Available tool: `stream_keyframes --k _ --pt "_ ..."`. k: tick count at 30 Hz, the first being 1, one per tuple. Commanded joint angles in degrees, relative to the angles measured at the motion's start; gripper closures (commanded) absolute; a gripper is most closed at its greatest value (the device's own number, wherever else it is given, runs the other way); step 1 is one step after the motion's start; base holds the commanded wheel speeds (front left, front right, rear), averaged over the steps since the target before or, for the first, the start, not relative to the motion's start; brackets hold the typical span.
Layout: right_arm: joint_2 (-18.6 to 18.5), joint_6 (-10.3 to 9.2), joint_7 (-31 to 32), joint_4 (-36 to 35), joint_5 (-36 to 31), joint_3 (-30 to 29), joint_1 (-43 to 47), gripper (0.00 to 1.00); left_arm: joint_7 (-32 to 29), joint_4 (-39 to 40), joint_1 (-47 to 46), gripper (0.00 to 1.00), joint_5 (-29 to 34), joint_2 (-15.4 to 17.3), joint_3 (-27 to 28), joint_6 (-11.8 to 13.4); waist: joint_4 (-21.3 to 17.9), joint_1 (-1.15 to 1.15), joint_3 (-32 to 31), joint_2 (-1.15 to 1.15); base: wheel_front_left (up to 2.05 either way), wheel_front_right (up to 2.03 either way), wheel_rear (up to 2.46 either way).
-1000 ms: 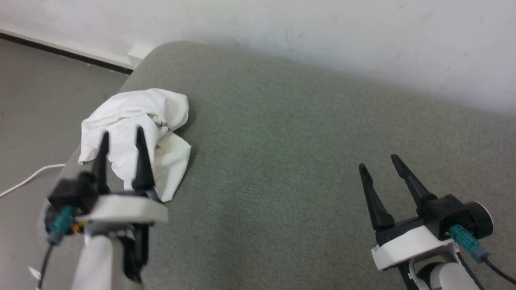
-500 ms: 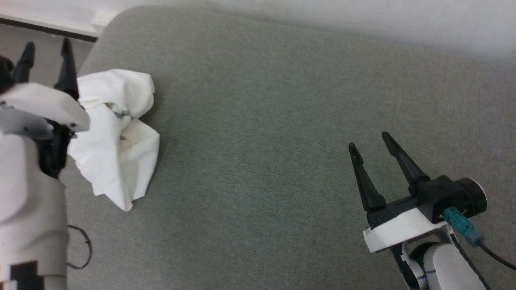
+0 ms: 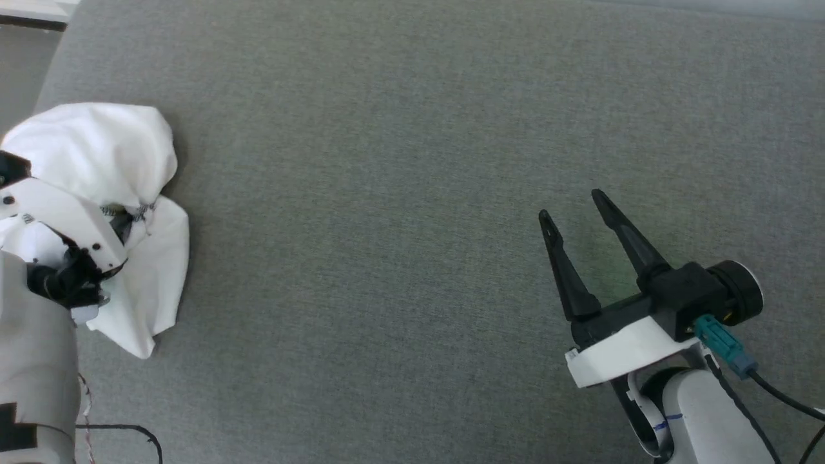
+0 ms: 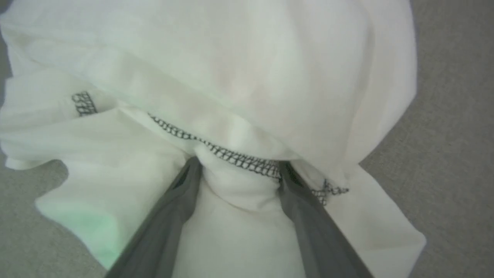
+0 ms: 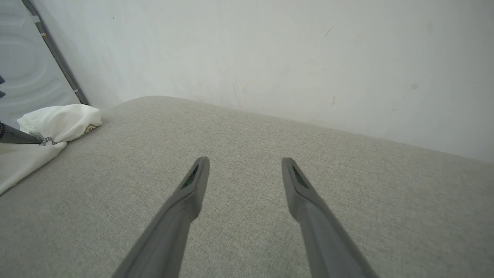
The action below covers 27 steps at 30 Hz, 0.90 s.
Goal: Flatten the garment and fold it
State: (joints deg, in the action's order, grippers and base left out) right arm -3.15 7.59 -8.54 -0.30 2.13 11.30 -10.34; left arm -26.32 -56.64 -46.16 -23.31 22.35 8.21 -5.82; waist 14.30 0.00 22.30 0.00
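Observation:
The garment (image 3: 109,148) is a crumpled white heap with dark zigzag seams at the left edge of the grey padded surface (image 3: 412,193). My left gripper (image 4: 239,164) is pushed into the garment (image 4: 251,77). Its fingers (image 4: 173,216) stand wide apart with a bunch of fabric and a stitched seam between them, and the tips are buried under a fold. Its white wrist housing (image 3: 61,219) lies over the heap. My right gripper (image 3: 572,205) hovers open over bare surface far to the right, holding nothing. The right wrist view has the right gripper (image 5: 245,161), the garment (image 5: 58,117) and its small label (image 5: 90,128).
A pale wall (image 5: 270,58) runs along the far edge of the surface. The floor (image 3: 19,64) shows past the surface's left edge. A thin black cable (image 3: 122,428) loops near my left forearm at the bottom left.
The head camera has tilted down, shifting the whole picture. My left gripper went from hovering over the garment to sinking its fingers into the folds. The right gripper has hardly moved.

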Motion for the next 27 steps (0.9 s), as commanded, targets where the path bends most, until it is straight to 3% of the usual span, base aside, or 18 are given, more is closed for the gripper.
stream_keyframes --k 1,2,4,10,14,20,27 --pt "-0.1 -0.10 -0.3 0.4 0.4 0.2 -1.0 0.00 -2.3 -2.0 0.3 0.00 0.2 -0.2 -0.4 1.1 -0.8 0.00 0.4 0.00 0.00 0.00 0.00" --pt "-0.1 -0.10 -0.4 0.6 0.6 0.3 -1.1 0.00 -3.0 -2.7 0.4 0.12 0.0 -0.4 -0.3 1.5 -0.9 0.00 0.2 0.00 0.00 0.00 0.00" --pt "-0.1 -0.10 -0.5 1.1 0.9 0.4 -1.1 0.00 -3.0 -3.5 0.8 0.96 0.0 -0.7 -0.5 1.9 -1.1 0.00 -0.5 0.00 0.00 0.00 0.00" --pt "0.0 -0.10 -1.0 2.2 1.5 -0.2 -0.5 0.00 1.6 -3.4 1.5 1.00 1.3 -0.2 -1.5 2.8 -1.1 0.00 -3.8 0.00 0.00 0.00 0.00" --pt "0.1 -0.10 -1.4 2.7 1.8 -1.4 1.0 0.00 8.8 -1.4 0.4 1.00 4.1 1.4 -3.4 3.7 -0.5 0.00 -7.3 0.00 0.00 0.00 0.00" --pt "0.2 -0.10 -1.7 2.6 2.2 -3.8 3.6 0.00 20.7 3.9 -3.3 1.00 7.9 3.2 -6.7 2.7 0.1 0.00 -12.6 0.00 0.00 0.00 0.00" --pt "0.3 -0.10 -1.1 1.3 2.3 -6.6 6.0 0.00 32.1 12.3 -7.9 1.00 11.7 2.8 -10.9 2.0 -1.7 0.00 -16.0 0.00 0.00 0.00 0.00"
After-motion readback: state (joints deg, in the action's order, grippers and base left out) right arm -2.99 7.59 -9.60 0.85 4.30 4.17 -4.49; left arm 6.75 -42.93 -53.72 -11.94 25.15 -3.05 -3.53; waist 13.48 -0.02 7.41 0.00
